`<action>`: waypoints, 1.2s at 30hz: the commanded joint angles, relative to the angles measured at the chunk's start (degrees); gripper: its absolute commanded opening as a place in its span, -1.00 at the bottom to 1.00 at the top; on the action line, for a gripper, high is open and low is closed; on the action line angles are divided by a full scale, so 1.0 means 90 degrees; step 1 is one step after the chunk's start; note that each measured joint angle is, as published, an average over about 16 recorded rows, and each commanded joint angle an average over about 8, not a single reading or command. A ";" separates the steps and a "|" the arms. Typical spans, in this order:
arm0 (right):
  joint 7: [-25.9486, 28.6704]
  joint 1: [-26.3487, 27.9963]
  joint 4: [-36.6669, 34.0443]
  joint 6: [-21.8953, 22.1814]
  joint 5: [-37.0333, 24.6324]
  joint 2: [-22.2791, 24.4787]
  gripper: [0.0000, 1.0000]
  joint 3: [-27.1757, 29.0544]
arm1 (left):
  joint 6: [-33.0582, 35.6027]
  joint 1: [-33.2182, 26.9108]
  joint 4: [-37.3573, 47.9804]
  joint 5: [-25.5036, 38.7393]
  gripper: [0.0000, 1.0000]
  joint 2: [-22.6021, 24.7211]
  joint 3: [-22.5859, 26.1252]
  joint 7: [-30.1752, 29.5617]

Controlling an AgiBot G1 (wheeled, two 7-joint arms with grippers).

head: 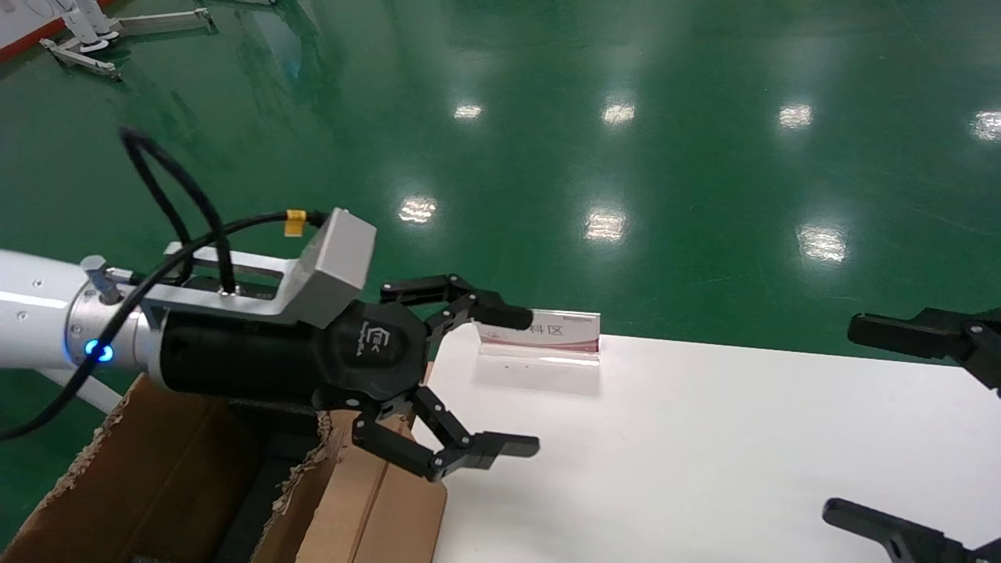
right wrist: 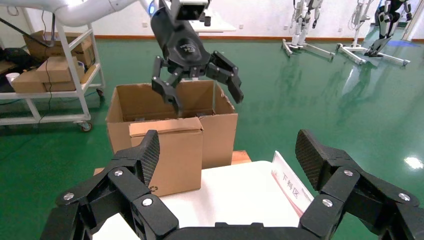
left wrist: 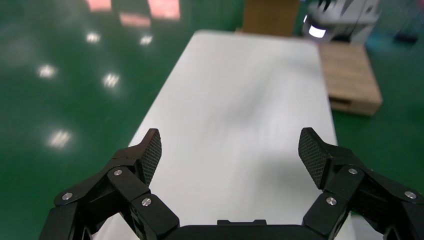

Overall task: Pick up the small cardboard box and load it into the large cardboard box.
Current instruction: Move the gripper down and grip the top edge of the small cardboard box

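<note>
Left end effector (head: 500,383) hangs spread and empty above the tabletop's (head: 704,453) left edge, just past the large cardboard box (head: 156,477); fingertips point across the tabletop. In the right wrist view the same left end effector (right wrist: 205,87) hovers over the box's open top, touching nothing. Large cardboard box stands against the tabletop's left edge, off the surface, partly under the left arm.

Small cardboard box: on the tabletop's left edge, not in either end effector. This smaller brown carton (right wrist: 167,155) with a small dark round mark low on its face stands upright against the near wall of the large cardboard box (right wrist: 222,125) in the right wrist view.

Large cardboard box: brown corrugated, ragged torn upper edges, dark insert inside (head: 258,485).

Right end effector (head: 923,430) at the tabletop's right edge, spread wide, empty; its fingers (right wrist: 150,155) frame the cartons in its own wrist view.

Around: acrylic sign holder (head: 539,336) with red-and-white card at the tabletop's far edge, just beside the left end effector's upper fingertip (head: 508,317). Green glossy floor (head: 626,156). Wheeled rack (right wrist: 55,75) with boxes beyond the cartons. Left wrist view shows bare tabletop (left wrist: 240,110) between its fingers (left wrist: 150,152).
</note>
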 commanded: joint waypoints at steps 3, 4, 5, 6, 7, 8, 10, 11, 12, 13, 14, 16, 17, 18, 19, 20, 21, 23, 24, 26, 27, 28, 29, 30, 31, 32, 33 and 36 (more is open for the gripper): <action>0.0000 0.0000 0.0000 0.0000 0.0000 0.0000 1.00 0.0000 | -0.0002 -0.0349 -0.0191 0.0482 1.00 -0.0119 0.0228 -0.0390; 0.0000 0.0000 0.0000 0.0000 0.0000 0.0000 1.00 0.0000 | 0.0033 -0.0457 -0.0237 0.0624 1.00 -0.0118 0.0286 -0.0518; 0.0000 0.0000 0.0000 0.0000 0.0000 0.0000 1.00 0.0000 | 0.0033 -0.0548 -0.0280 0.0752 1.00 -0.0149 0.0348 -0.0641; 0.0000 0.0000 0.0000 0.0000 0.0000 0.0000 1.00 0.0000 | 0.0082 -0.0647 -0.0313 0.0876 1.00 -0.0136 0.0401 -0.0757; 0.0000 0.0000 0.0000 0.0000 0.0000 0.0000 1.00 0.0000 | 0.0164 -0.0800 -0.0375 0.1060 1.00 -0.0096 0.0467 -0.0927; 0.0000 0.0000 0.0000 0.0000 0.0000 0.0000 1.00 0.0000 | 0.0237 -0.0935 -0.0411 0.1217 1.00 -0.0066 0.0544 -0.1087; 0.0000 0.0000 0.0000 0.0000 0.0000 0.0000 1.00 0.0000 | 0.0320 -0.1192 -0.0515 0.1548 1.00 -0.0060 0.0681 -0.1403; 0.0000 0.0000 0.0000 0.0000 0.0000 0.0000 1.00 0.0000 | 0.0425 -0.1337 -0.0548 0.1704 1.00 0.0009 0.0754 -0.1564; 0.0000 0.0000 0.0000 0.0000 0.0000 0.0000 1.00 0.0000 | 0.0500 -0.1474 -0.0577 0.1850 1.00 0.0047 0.0845 -0.1735; 0.0000 0.0000 0.0000 0.0000 0.0000 0.0000 1.00 0.0000 | 0.0605 -0.1645 -0.0622 0.2048 1.00 0.0096 0.0932 -0.1936; 0.0000 0.0000 0.0000 0.0000 0.0000 0.0000 1.00 0.0000 | 0.0672 -0.1781 -0.0648 0.2183 1.00 0.0134 0.1031 -0.2110; 0.0000 0.0000 0.0000 0.0000 0.0000 0.0000 1.00 0.0000 | 0.0779 -0.2038 -0.0711 0.2455 1.00 0.0179 0.1211 -0.2440; 0.0000 0.0000 0.0000 0.0000 0.0000 0.0000 1.00 0.0000 | 0.0878 -0.2170 -0.0717 0.2551 1.00 0.0256 0.1322 -0.2612; 0.0000 0.0000 0.0000 0.0000 0.0000 0.0000 1.00 0.0000 | 0.0988 -0.2342 -0.0744 0.2723 1.00 0.0322 0.1437 -0.2825; 0.0000 0.0000 0.0000 0.0000 0.0000 0.0000 1.00 0.0000 | 0.1037 -0.2465 -0.0762 0.2818 1.00 0.0357 0.1553 -0.2999; 0.0000 0.0000 0.0000 0.0000 0.0000 0.0000 1.00 0.0000 | 0.1104 -0.2628 -0.0803 0.2991 1.00 0.0384 0.1668 -0.3211; 0.0000 0.0000 0.0000 0.0000 0.0000 0.0000 1.00 0.0000 | 0.1152 -0.2716 -0.0796 0.3015 1.00 0.0444 0.1780 -0.3339; 0.0000 0.0000 0.0000 0.0000 0.0000 0.0000 1.00 0.0000 | 0.1254 -0.2966 -0.0825 0.3187 1.00 0.0530 0.2036 -0.3701; 0.0000 0.0000 0.0000 0.0000 0.0000 0.0000 1.00 0.0000 | 0.1289 -0.3083 -0.0839 0.3254 1.00 0.0569 0.2171 -0.3875; 0.0000 0.0000 0.0000 0.0000 0.0000 0.0000 1.00 0.0000 | 0.1366 -0.3323 -0.0861 0.3378 1.00 0.0657 0.2461 -0.4235; 0.0000 0.0000 0.0000 0.0000 0.0000 0.0000 1.00 0.0000 | 0.1395 -0.3440 -0.0872 0.3437 1.00 0.0705 0.2615 -0.4416; 0.0000 0.0000 0.0000 0.0000 0.0000 0.0000 1.00 0.0000 | 0.1431 -0.3552 -0.0878 0.3483 1.00 0.0749 0.2764 -0.4599; 0.0000 0.0000 0.0000 0.0000 0.0000 0.0000 1.00 0.0000 | 0.1457 -0.3668 -0.0889 0.3539 1.00 0.0801 0.2926 -0.4781; 0.0000 0.0000 0.0000 0.0000 0.0000 0.0000 1.00 0.0000 | 0.1481 -0.3781 -0.0898 0.3593 1.00 0.0857 0.3095 -0.4963; 0.0000 0.0000 0.0000 0.0000 0.0000 0.0000 1.00 0.0000 | 0.1504 -0.3895 -0.0901 0.3620 1.00 0.0909 0.3268 -0.5152; 0.0000 0.0000 0.0000 0.0000 0.0000 0.0000 1.00 0.0000 | 0.1525 -0.4002 -0.0909 0.3674 1.00 0.0965 0.3437 -0.5329; 0.0000 0.0000 0.0000 0.0000 0.0000 0.0000 1.00 0.0000 | 0.1574 -0.4161 -0.0933 0.3786 1.00 0.1017 0.3616 -0.5564; 0.0000 0.0000 0.0000 0.0000 0.0000 0.0000 1.00 0.0000 | 0.1583 -0.4413 -0.0926 0.3804 1.00 0.1204 0.4143 -0.6023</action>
